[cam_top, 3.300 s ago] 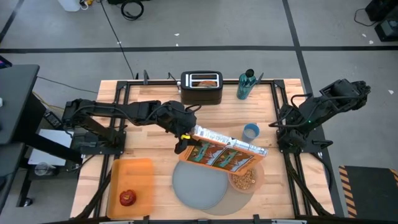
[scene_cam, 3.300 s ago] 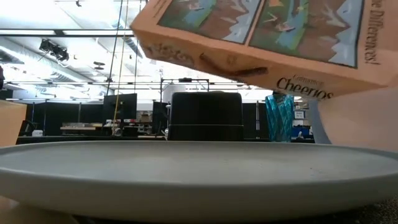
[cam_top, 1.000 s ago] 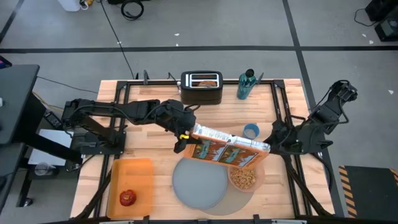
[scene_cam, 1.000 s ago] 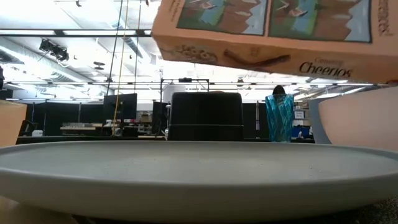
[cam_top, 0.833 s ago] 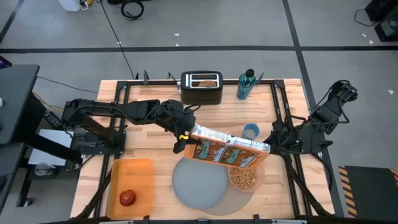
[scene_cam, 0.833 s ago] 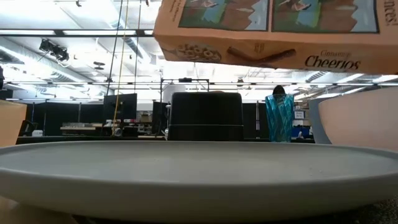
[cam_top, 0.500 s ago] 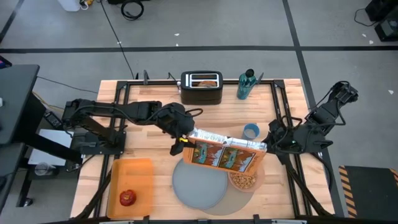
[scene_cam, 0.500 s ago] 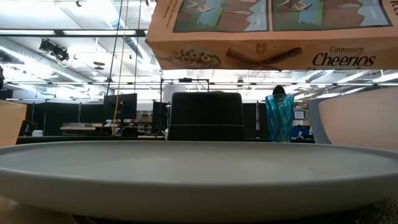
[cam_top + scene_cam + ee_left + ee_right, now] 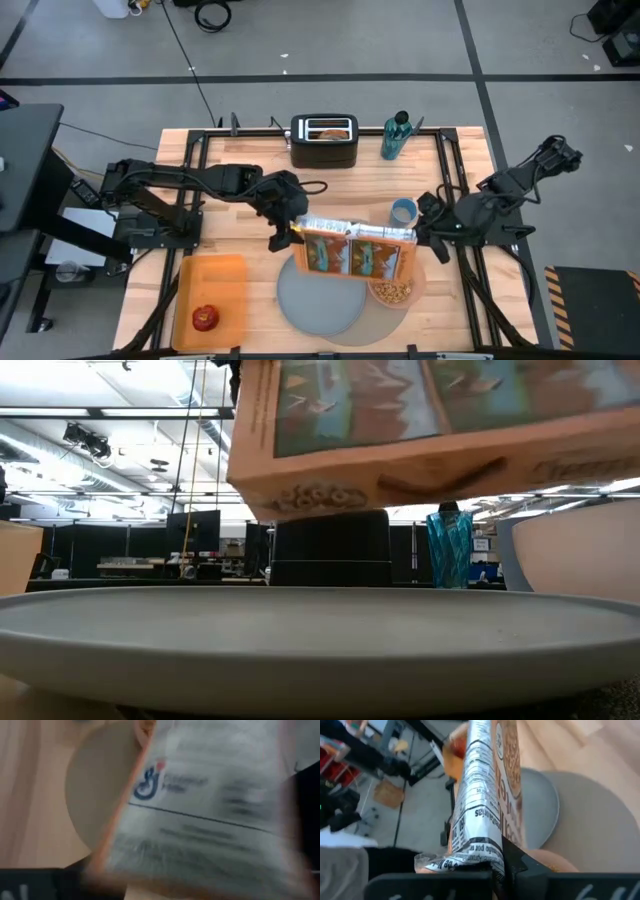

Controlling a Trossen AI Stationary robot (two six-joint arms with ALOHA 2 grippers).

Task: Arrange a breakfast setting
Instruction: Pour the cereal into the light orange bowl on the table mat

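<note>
Here, from left to right across the wooden tabletop [image 9: 240, 225]:

Orange tray [image 9: 210, 290]: at the near left, with the red apple [image 9: 205, 318] lying in its near end.

Left gripper [image 9: 284, 236]: reaches in from the left to the left end of the cereal box [image 9: 355, 252]; whether its fingers grip the box or stand loose of it, I cannot tell.

Toaster [image 9: 324, 141]: black, at the far edge, centre, with something tan in its slot.

Cereal box: held up in the air over the plate [image 9: 322, 296] and the bowl [image 9: 395, 290], orange face upward, silver inner bag showing at its far edge.

Plate: grey-blue, on the left part of the large round grey mat [image 9: 385, 325], near edge, centre.

Bowl: translucent pink, holding cereal, on the mat just right of the plate.

Teal bottle [image 9: 395, 137]: upright at the far edge, right of the toaster.

Small blue cup [image 9: 403, 211]: just beyond the box's right end.

Right gripper [image 9: 424, 226]: at the box's right end, fingers pinched closed on the crinkled silver bag.
</note>
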